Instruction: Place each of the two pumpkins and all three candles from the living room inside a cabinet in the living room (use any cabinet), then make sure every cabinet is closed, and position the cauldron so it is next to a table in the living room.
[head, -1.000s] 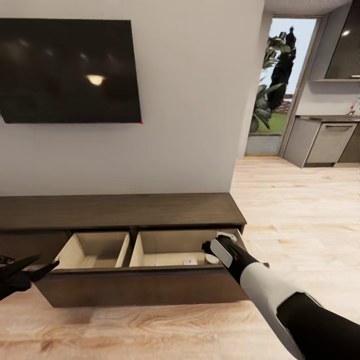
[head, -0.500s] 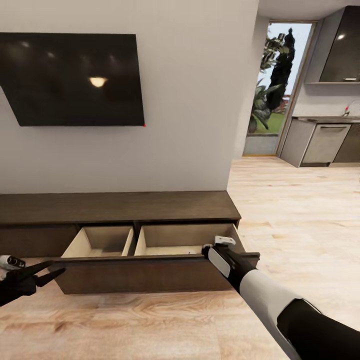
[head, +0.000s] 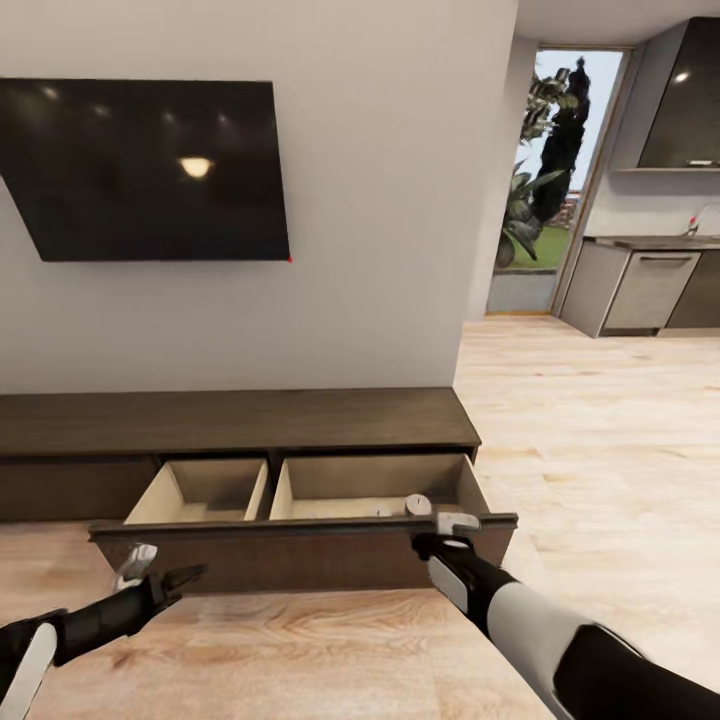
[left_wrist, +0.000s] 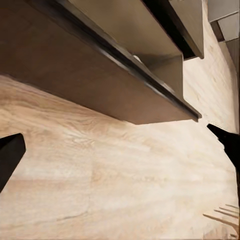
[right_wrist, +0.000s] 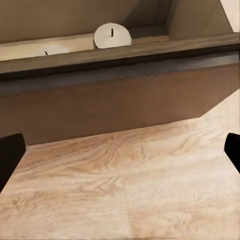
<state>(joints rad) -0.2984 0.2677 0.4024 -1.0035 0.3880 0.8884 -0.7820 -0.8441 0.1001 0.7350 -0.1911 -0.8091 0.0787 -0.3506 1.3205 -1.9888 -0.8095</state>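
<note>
The long dark-brown cabinet (head: 240, 420) stands under the wall TV with its wide drawer (head: 300, 560) pulled out, pale inside. In the drawer's right compartment lie two candles, a pale round one (head: 417, 505) (right_wrist: 112, 36) with a dark wick and a second (head: 385, 511) (right_wrist: 50, 50) beside it. My right gripper (head: 440, 540) (right_wrist: 120, 155) is open, just outside the drawer front's right end. My left gripper (head: 165, 577) (left_wrist: 117, 150) is open and empty, low in front of the drawer front's left part (left_wrist: 100, 75). Pumpkins, cauldron and table are out of view.
A black TV (head: 150, 170) hangs above the cabinet. Pale wood floor (head: 600, 450) stretches right toward a kitchen with grey cabinets (head: 640, 290) and a doorway (head: 545, 200) to a garden. The drawer front juts out over the floor near both arms.
My right gripper has come back out of the drawer's right compartment to just outside its front. My left arm has swung in from the left edge toward the drawer front. The camera shifted.
</note>
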